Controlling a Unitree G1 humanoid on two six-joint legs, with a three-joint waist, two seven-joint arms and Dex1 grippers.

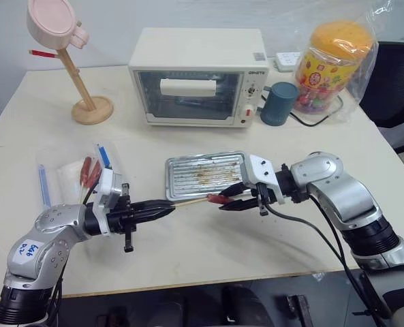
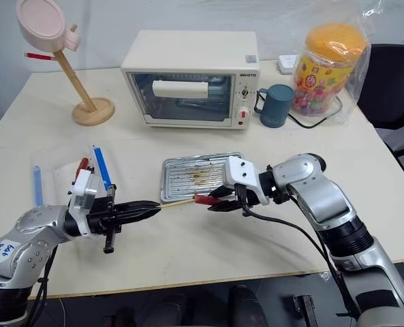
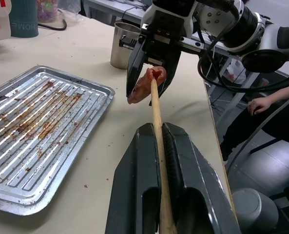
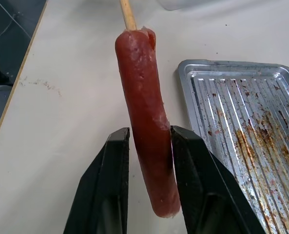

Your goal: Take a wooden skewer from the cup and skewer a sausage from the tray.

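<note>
Two arms meet above the near part of the table [image 1: 208, 259], their grippers pointing at each other. From the left, the left arm reaches in with its wrist held about level, and the left gripper [image 1: 166, 207] is clamped tight on the wooden skewer [image 1: 191, 201], whose pale shaft runs out to the right past the fingertips. From the right, the right arm comes in bent at the elbow, its forearm angled toward the left and the right gripper [image 1: 223, 203] tipped slightly downward. Its fingers [image 4: 107, 187] are narrowed around the sausage [image 4: 145, 117], still closing on it. The skewer's tip is in the end of the sausage, seen plainly in both wrist views. Skewer and sausage hang just above the table, right in front of the near edge of the tray [image 1: 205, 174], which lies flat with brown streaks on its ridged bottom. The cup [image 3: 123, 45] stands on the table beyond the right gripper in the left wrist view. Farther back sit a white toaster oven [image 1: 196, 76] and a dark teal mug [image 1: 278, 103].
</note>
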